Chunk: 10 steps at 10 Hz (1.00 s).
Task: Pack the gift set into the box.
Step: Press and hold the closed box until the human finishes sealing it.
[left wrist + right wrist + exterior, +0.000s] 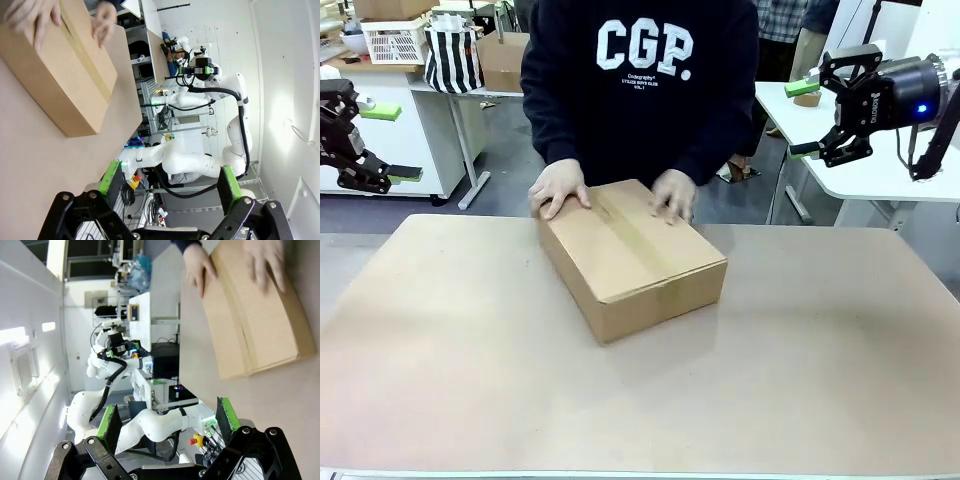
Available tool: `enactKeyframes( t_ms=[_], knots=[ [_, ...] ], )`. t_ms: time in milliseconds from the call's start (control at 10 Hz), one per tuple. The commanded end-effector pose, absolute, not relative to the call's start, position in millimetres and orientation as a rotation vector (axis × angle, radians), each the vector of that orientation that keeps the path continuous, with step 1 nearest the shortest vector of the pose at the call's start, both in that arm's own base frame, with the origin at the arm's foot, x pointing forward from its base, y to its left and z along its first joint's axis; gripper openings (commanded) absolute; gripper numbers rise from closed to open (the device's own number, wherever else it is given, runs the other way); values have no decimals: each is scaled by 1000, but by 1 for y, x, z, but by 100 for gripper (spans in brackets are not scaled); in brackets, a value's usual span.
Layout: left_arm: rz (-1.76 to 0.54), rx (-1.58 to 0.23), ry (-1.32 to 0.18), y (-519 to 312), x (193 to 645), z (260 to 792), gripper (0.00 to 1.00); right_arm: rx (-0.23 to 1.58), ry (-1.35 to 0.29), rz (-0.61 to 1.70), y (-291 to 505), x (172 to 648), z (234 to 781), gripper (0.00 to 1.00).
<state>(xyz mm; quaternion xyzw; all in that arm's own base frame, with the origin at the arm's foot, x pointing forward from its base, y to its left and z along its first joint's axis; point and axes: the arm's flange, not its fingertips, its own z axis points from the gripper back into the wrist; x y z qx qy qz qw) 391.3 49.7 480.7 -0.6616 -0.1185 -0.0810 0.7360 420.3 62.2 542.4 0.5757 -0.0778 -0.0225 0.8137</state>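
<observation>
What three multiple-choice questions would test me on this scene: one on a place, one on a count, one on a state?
1. Where is the box?
A) on the table, in front of the person
B) on the floor
C) on a shelf

2. How many of the person's hands touch it?
A) none
B) one
C) two

3. Its top flaps are:
A) standing open
B) folded shut
C) torn off

Answers:
1 A: it sits on the tan tabletop, towards the person's side.
2 C: both hands lie on its far end.
3 B: the top is flat, with one seam running along it.
</observation>
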Motion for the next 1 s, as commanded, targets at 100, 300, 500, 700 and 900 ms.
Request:
enactKeyframes(
  t_ms=[100,300,500,700,900],
  knots=[
    [-162,-1462,-271,47,389,481,100,1221,-166,-32,61,420,543,100],
    [-162,-1462,-271,47,389,481,100,1221,-166,-32,61,420,543,100],
    [-162,-1462,-271,47,389,481,100,1221,-166,-32,61,420,543,100],
    [-162,-1462,-271,47,389,481,100,1221,-166,-32,61,420,543,100],
    [-162,-1462,-271,47,389,481,100,1221,-166,-32,61,420,543,100]
  ],
)
